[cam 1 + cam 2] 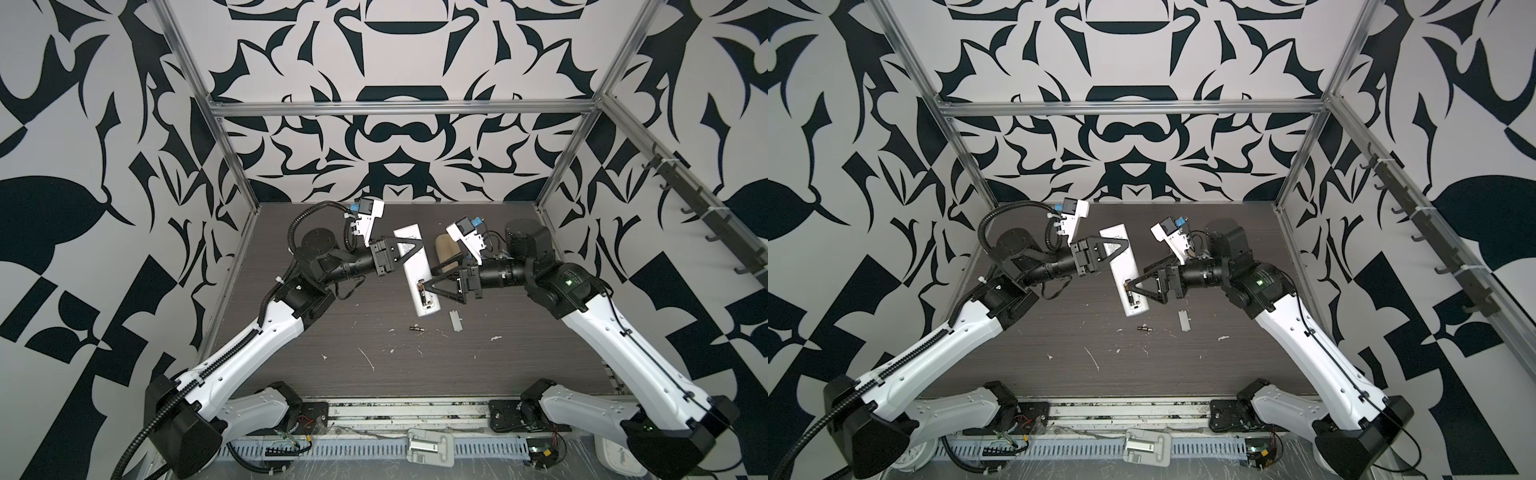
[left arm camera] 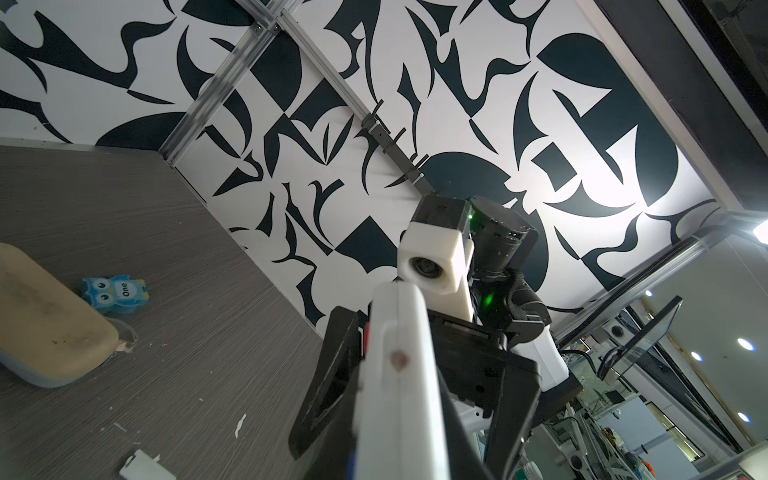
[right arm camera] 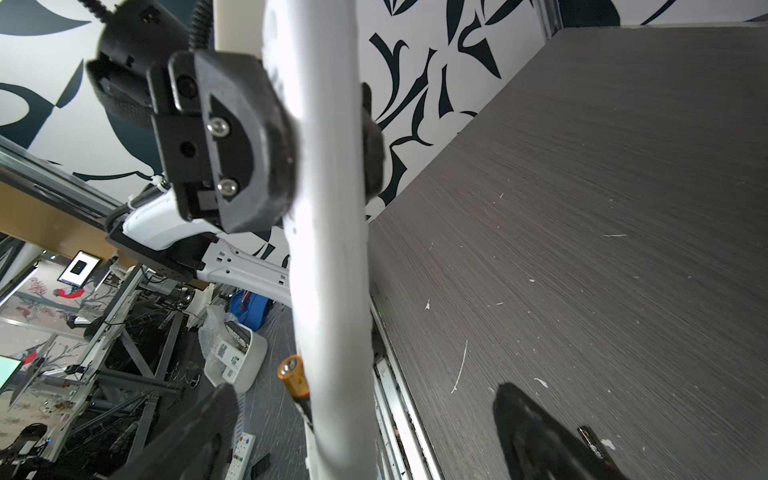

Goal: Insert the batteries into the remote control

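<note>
The white remote control (image 1: 411, 270) (image 1: 1121, 270) lies back up in the air, its battery bay open near the front end. My left gripper (image 1: 415, 245) (image 2: 395, 353) is shut on its far end. One battery (image 1: 420, 291) (image 3: 293, 374) sits in the bay, its orange tip sticking out past the remote (image 3: 328, 249). My right gripper (image 1: 430, 278) (image 3: 361, 436) stands open, one finger on either side of the remote by the bay, touching nothing. A second battery (image 1: 417, 329) (image 1: 1144, 328) lies on the table just in front of the remote.
A beige oblong case (image 1: 446, 249) (image 2: 45, 324) lies behind the right gripper. A small grey cover (image 1: 456, 321) (image 1: 1184, 321) lies right of the loose battery. A blue owl figure (image 2: 114, 293) sits near the case. White scraps dot the dark table (image 1: 374, 374).
</note>
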Tool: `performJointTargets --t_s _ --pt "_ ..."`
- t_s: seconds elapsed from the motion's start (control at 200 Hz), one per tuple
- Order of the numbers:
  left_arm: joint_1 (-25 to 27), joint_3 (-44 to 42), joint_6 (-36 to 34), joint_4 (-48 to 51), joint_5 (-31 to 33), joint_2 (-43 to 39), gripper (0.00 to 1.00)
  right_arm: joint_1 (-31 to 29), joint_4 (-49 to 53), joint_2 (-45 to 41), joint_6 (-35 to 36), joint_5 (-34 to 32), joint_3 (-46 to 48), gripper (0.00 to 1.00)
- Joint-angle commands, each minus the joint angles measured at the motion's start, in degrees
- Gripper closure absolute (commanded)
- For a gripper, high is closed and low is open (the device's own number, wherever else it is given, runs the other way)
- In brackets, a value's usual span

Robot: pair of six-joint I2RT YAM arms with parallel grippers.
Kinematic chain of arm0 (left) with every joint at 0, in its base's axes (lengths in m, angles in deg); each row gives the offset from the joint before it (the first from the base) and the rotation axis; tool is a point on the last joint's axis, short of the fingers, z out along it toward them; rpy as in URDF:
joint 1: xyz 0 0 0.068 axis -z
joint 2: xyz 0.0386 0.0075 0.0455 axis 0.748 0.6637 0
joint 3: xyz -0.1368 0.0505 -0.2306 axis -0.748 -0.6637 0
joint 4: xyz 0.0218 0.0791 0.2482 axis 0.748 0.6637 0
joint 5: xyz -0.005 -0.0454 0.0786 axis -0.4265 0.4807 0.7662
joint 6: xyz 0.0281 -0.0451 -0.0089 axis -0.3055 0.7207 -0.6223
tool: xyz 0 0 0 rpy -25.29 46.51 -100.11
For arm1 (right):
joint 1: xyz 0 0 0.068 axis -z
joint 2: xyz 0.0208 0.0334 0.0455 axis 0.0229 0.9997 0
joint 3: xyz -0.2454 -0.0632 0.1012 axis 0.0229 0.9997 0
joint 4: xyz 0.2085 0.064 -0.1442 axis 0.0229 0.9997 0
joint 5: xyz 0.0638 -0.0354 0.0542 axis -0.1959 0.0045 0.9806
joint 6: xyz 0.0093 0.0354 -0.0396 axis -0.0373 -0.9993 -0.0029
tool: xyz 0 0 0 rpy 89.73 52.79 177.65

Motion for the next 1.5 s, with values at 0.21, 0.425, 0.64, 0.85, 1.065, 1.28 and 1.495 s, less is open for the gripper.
performJointTargets --t_s 0.21,0.425,0.64,0.85,1.065,1.28,1.495 --pt "-0.29 2.79 -0.72 -0.61 -0.96 0.84 1.0 -0.67 -4.56 1.83 -1.42 2.99 -0.37 0.0" --pt "-0.29 3.43 -0.68 -1.59 -0.87 1.76 1.0 -0.8 -4.86 2.54 -1.21 2.52 0.9 0.0" --pt "-0.29 3.62 -0.72 -1.53 -0.87 1.98 1.0 -0.76 -5.64 2.98 -1.46 2.65 1.66 0.11" --pt "-0.3 4.2 -0.41 -1.88 -1.13 2.57 1.0 -0.76 -6.23 3.25 -1.52 3.25 2.29 0.24" --pt "-0.29 5.56 0.64 -3.44 -1.84 3.61 1.0 -0.78 -6.32 3.12 -1.06 3.52 3.17 0.33" --pt "-0.29 6.21 1.05 -3.81 -1.94 3.48 1.0 -0.81 -6.5 2.81 -0.77 3.82 3.17 0.48" --pt "-0.22 6.6 1.58 -4.7 -1.32 3.38 1.0 -0.8 -6.56 2.81 -0.76 3.85 3.69 0.66"
